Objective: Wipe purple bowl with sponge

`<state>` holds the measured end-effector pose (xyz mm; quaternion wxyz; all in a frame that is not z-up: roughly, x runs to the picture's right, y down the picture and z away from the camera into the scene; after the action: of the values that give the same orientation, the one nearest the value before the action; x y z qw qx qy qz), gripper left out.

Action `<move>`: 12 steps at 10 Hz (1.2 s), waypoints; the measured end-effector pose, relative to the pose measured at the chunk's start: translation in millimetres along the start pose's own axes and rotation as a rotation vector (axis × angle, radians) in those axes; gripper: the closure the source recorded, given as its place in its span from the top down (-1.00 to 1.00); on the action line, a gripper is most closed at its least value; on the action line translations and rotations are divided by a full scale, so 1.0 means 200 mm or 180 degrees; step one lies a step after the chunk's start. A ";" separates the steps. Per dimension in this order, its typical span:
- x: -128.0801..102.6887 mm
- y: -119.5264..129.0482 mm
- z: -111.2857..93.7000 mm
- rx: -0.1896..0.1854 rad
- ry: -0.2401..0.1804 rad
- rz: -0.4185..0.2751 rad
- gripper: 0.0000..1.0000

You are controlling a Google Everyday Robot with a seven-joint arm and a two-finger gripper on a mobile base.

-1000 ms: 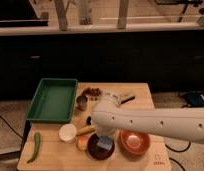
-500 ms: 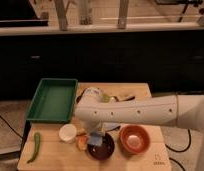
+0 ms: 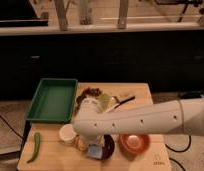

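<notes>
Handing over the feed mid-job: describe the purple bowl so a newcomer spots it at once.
On the wooden table, look along the front edge between the white cup and the orange bowl. The purple bowl lies there, under the hand. It is the nearly black one, partly hidden by the pale sponge.

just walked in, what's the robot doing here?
The arm reaches in from the right, with its gripper low near the front of the table, shut on the sponge. The sponge is down at the left side of the purple bowl, so the wipe looks under way. An orange bowl sits just right of the purple one, a white cup to its left, and a green tray farther back on the left.
</notes>
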<state>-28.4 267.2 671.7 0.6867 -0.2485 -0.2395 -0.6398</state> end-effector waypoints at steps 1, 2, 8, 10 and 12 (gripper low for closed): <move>-0.02 0.08 -0.01 -0.0006 0.0002 0.0061 -1.00; -0.03 0.15 -0.01 -0.0013 0.0010 0.0130 -1.00; 0.24 0.34 -0.04 -0.0082 0.0114 0.0515 -1.00; 0.31 0.25 0.00 -0.0146 0.0082 0.0446 -1.00; 0.32 0.13 0.02 -0.0174 0.0044 0.0323 -1.00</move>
<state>2.6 222.8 716.5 0.7129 -0.2746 -0.2042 -0.6121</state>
